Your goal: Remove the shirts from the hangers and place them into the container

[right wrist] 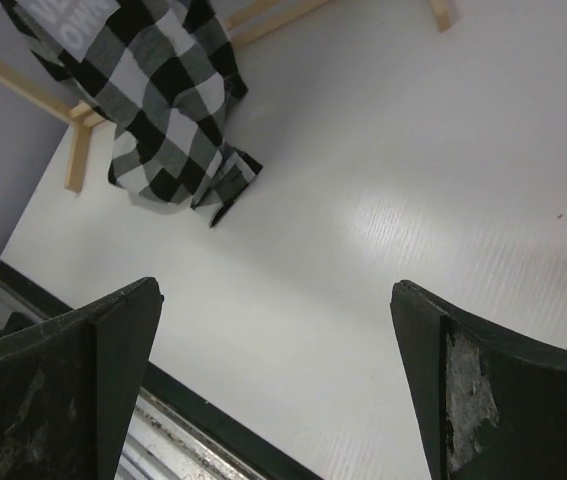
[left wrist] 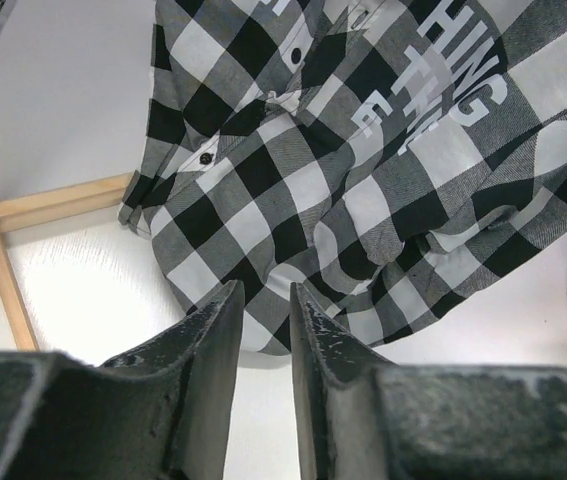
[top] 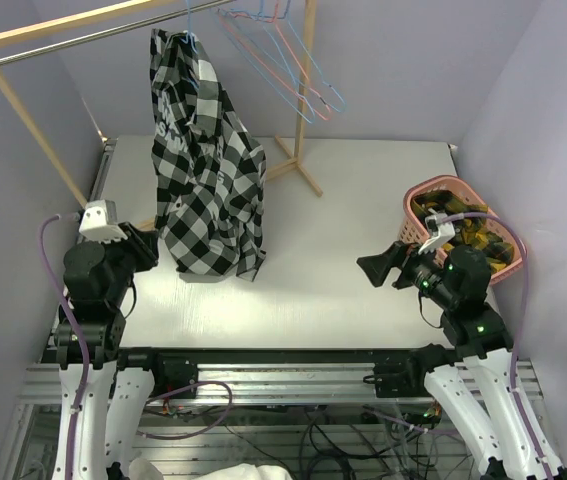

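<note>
Top view: the large black-and-white checked button-up shirt [top: 208, 170] hangs from a thin light-blue wire hanger [top: 191, 30] on the wooden rack frame [top: 33, 130]. Its long axis runs down from the rail, and the hem appears to reach the white worktop [top: 343, 200]. The left fingers [top: 151, 248] sit just beside the shirt's lower edge, with the cloth at about 2 o'clock from them. The right fingers [top: 368, 268] are well apart from the shirt, which lies towards their 10 o'clock. The left arm is clearly the nearer one. The pink slotted plastic basket [top: 418, 192] stands at 2 o'clock from the right fingers and already has cloth in it.

Left wrist view: the left fingers [left wrist: 263, 295] stand close together with a narrow gap and nothing in it. The shirt [left wrist: 363, 180] fills the space ahead from 12 to 2 o'clock, its hem just beyond the tips. A short reach forward looks enough to meet the cloth.

Right wrist view: the right fingers [right wrist: 275, 290] are spread wide and empty over bare worktop. The shirt [right wrist: 158, 90] is far off at 11 o'clock.
</note>
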You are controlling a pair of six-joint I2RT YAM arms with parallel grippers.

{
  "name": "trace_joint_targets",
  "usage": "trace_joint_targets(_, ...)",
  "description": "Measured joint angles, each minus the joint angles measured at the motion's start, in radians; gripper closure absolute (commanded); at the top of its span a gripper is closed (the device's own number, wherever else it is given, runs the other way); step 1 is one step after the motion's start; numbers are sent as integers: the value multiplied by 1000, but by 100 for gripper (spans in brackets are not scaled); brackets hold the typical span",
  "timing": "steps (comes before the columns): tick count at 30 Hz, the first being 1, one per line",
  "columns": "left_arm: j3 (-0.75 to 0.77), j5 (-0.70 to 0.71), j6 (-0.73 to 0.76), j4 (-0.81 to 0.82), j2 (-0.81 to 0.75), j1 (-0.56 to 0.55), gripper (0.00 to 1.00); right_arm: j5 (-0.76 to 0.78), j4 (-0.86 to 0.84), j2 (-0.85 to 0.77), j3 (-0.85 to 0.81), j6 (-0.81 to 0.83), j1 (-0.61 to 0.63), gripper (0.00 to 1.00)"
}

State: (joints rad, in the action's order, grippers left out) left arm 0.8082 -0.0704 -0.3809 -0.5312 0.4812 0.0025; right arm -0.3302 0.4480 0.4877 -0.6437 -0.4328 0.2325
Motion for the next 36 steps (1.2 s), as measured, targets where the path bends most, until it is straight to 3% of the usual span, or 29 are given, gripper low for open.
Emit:
trace_joint_targets(5, -2, -8, -6, 0, 9, 0, 53, -47, -3, 22, -10, -1, 0, 0)
trace_joint_targets(16, -5, -42, -16, 0, 60, 0, 51, -309, -133, 274, -184, -35, 3, 2)
trace_joint_targets(17, -5, -42, -17, 1, 60, 0, 51, -328, -146, 299, -208, -42, 3, 9)
trace_joint_targets(19, -7, -43, -20, 1, 59, 0, 50, -363, -177, 345, -266, -54, 5, 33)
trace_joint_targets(20, -9, -43, -21, 2, 59, 0, 50, -375, -194, 369, -300, -59, 9, 50)
trace_joint_targets(22, -14, -44, -24, 2, 61, 0, 50, -386, -225, 419, -377, -68, 28, 93)
trace_joint_targets(23, -15, -46, -25, 2, 64, 0, 50, -385, -245, 452, -427, -73, 48, 100)
trace_joint_targets(27, -16, -54, -28, 2, 88, 0, 51, -316, -222, 575, -620, -39, 149, 100)
trace_joint_targets(29, -16, -62, -28, 2, 100, 0, 51, -253, -185, 652, -736, -11, 220, 79)
trace_joint_targets(31, -16, -66, -28, 2, 105, 0, 51, -163, -139, 756, -885, 26, 308, 67)
trace_joint_targets(36, -16, -73, -27, 2, 106, 0, 52, 52, -1, 1042, -1286, 143, 442, 56)
